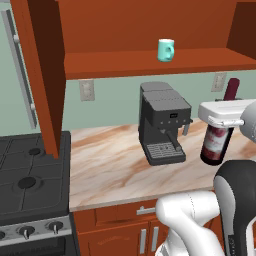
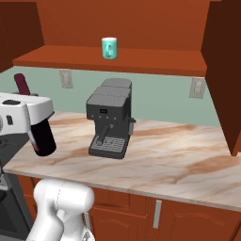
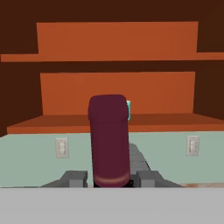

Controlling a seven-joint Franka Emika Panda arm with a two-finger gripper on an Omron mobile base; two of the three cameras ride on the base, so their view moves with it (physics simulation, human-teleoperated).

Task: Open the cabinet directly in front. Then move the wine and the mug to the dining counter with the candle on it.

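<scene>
The cabinet (image 1: pixel 150 62) stands open, its left door (image 1: pixel 42 75) swung out toward me. On its shelf (image 2: pixel 117 63) the teal mug (image 1: pixel 166 50) (image 2: pixel 109 48) stands upright; in the hand view a sliver of the mug (image 3: pixel 128 109) peeks out behind the bottle neck. My gripper (image 1: pixel 220 122) (image 2: pixel 28 122) (image 3: pixel 111 179) is shut on the wine (image 1: pixel 215 142) (image 2: pixel 44 136), gripping it at the shoulder. The dark red capsule (image 3: pixel 109 140) rises between the fingers. The bottle leans slightly, held up high in front of the coffee machine. The dining counter and the candle are out of view.
A grey coffee machine (image 1: pixel 162 122) (image 2: pixel 110 120) stands mid-worktop (image 1: pixel 110 165) under the shelf. A black cooktop (image 1: pixel 30 185) lies to the left. Wall outlets (image 1: pixel 86 90) (image 2: pixel 196 87) sit on the green backsplash. The right cabinet door (image 2: pixel 223 70) juts out.
</scene>
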